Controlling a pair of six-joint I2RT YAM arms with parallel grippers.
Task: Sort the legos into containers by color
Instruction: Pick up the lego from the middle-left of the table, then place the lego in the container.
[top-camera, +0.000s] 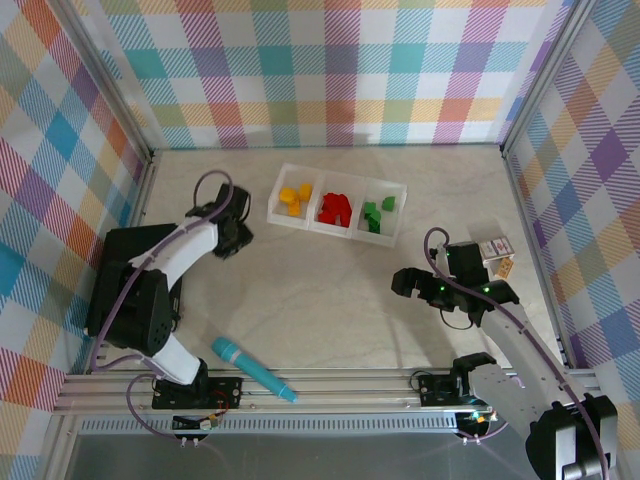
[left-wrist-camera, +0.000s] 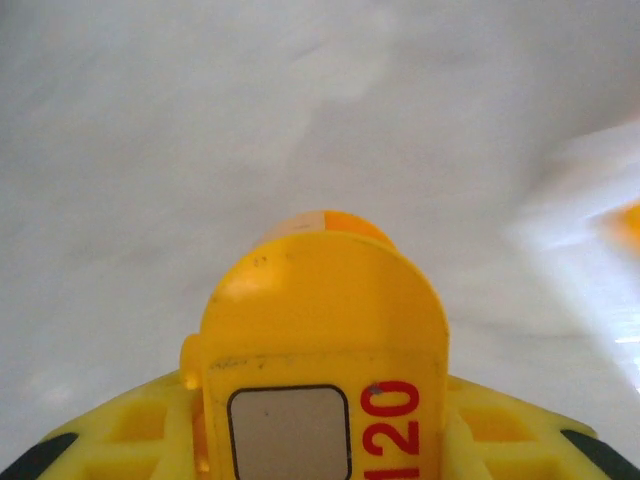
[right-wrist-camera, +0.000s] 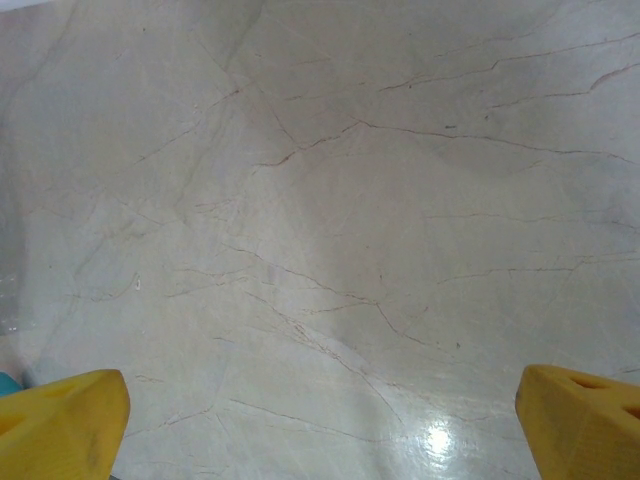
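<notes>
Gripping yellow lego (left-wrist-camera: 335, 222) in narrow L claw (left-wrist-camera: 325, 262); holding R claw (right-wrist-camera: 320, 410) wide. Lift clear of tray (top-camera: 275, 198) rim, drop w/ yellows (top-camera: 292, 198).

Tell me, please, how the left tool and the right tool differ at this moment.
The left tool is shut, seemingly on a yellow lego; the right tool stands wide open and empty. The left tool sits just left of the tray, by its yellow end; the right tool is nearer the bases, off the green end, over bare table. Both have yellow fingers.
</notes>
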